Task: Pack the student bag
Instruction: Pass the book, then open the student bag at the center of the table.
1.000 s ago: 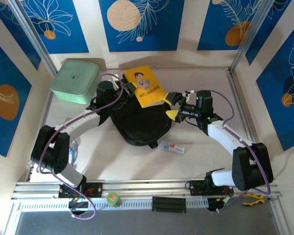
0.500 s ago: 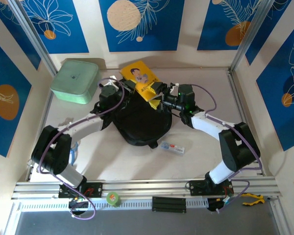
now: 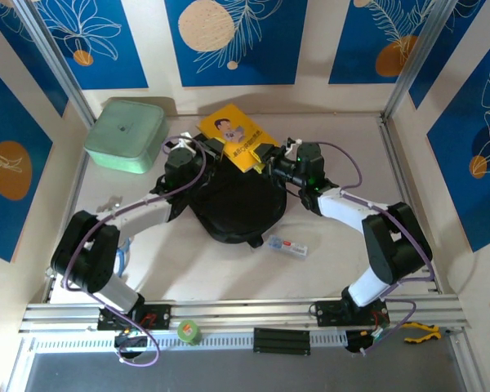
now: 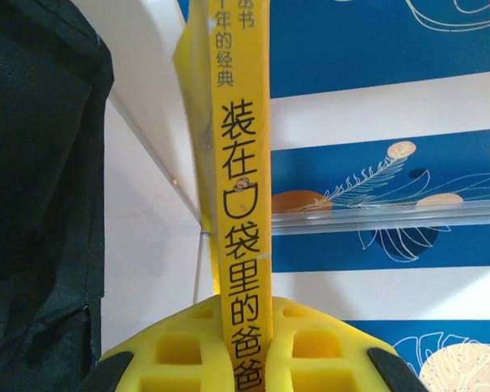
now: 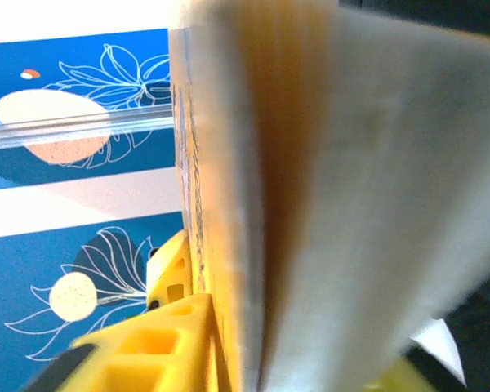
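Left gripper (image 4: 244,327): jaws drawn narrow, clamped on the spine of the yellow book (image 3: 235,139). In the left wrist view the spine with its printed characters runs straight up out of the two yellow fingers (image 4: 180,347).
Right gripper (image 3: 263,158): jaws closed in on the same book, at its opposite, page-edge side. In the right wrist view one yellow finger lies flat against the cover, and the fanned pages hide most of the other.
Book: held between the two grippers above the table (image 3: 343,237), cover facing up and tilted, over the far edge of the bag.
Student bag (image 3: 233,204): lies flat on the table at the middle, just below and nearer than both sets of jaws. The book overhangs its far rim, and whether the two touch cannot be told.
Bag from the left wrist: black fabric just to the left of the book's spine, close beside the fingers.
Mint-green box (image 3: 124,135): lid on, at the far left, apart from the bag.
Small clear packet (image 3: 287,245): on the table just beside the bag's near right edge.
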`<state>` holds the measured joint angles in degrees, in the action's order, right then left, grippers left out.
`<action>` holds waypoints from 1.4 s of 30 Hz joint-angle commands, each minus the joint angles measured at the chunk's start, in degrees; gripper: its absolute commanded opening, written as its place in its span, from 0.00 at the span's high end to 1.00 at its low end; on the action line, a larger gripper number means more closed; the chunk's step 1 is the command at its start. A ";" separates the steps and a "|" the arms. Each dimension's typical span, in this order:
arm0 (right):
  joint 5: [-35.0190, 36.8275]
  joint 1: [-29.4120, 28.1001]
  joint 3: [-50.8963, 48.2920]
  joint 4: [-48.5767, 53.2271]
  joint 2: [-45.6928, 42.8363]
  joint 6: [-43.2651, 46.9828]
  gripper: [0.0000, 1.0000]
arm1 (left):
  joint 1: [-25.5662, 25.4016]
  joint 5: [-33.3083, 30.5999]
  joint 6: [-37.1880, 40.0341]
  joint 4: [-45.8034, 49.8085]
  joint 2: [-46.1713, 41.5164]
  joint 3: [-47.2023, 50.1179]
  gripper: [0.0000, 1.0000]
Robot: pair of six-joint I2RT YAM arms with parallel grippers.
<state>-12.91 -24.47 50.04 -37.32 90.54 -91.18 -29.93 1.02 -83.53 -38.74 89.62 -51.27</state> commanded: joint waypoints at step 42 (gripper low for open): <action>-12.99 30.01 -1.78 38.58 -19.08 33.46 0.93 | -24.56 -7.01 88.61 105.12 22.89 -49.22 0.40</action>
<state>-22.74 5.30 48.53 3.99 72.44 -58.54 -54.04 -3.73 1.85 60.77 111.15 -98.37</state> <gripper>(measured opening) 0.154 0.612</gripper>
